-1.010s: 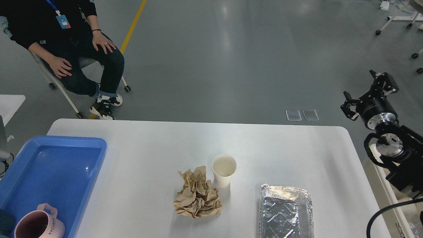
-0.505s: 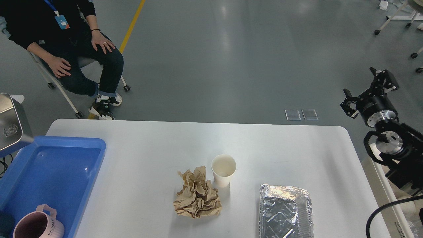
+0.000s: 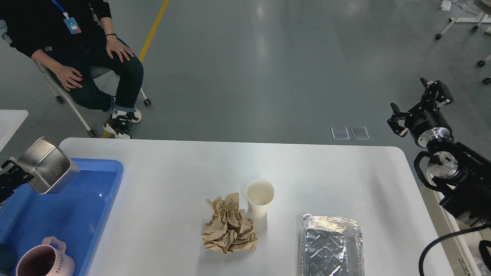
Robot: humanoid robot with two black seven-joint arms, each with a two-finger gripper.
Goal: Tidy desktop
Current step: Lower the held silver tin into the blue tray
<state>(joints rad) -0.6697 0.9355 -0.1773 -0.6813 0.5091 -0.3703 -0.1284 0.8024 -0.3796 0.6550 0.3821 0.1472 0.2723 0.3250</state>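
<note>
The white desktop (image 3: pixel 172 168) carries a crumpled brown paper ball (image 3: pixel 229 228), a white paper cup (image 3: pixel 259 197) just right of it, and an empty foil tray (image 3: pixel 332 245) near the front right. At the left edge my left gripper (image 3: pixel 15 174) is shut on a square stainless steel container (image 3: pixel 48 165), held tilted above the far end of the blue tray (image 3: pixel 76 214). My right gripper (image 3: pixel 415 104) hangs open beyond the desktop's right far corner, with nothing between its fingers.
A pink mug (image 3: pixel 44 260) stands in the blue tray's near corner. A person (image 3: pixel 76 46) sits on a wheeled chair behind the desktop's far left. A cream bin edge (image 3: pixel 447 226) runs along the right side under my right arm.
The steel container has swung right and down from the left edge to above the blue tray. My right gripper has drifted slightly left, still open.
</note>
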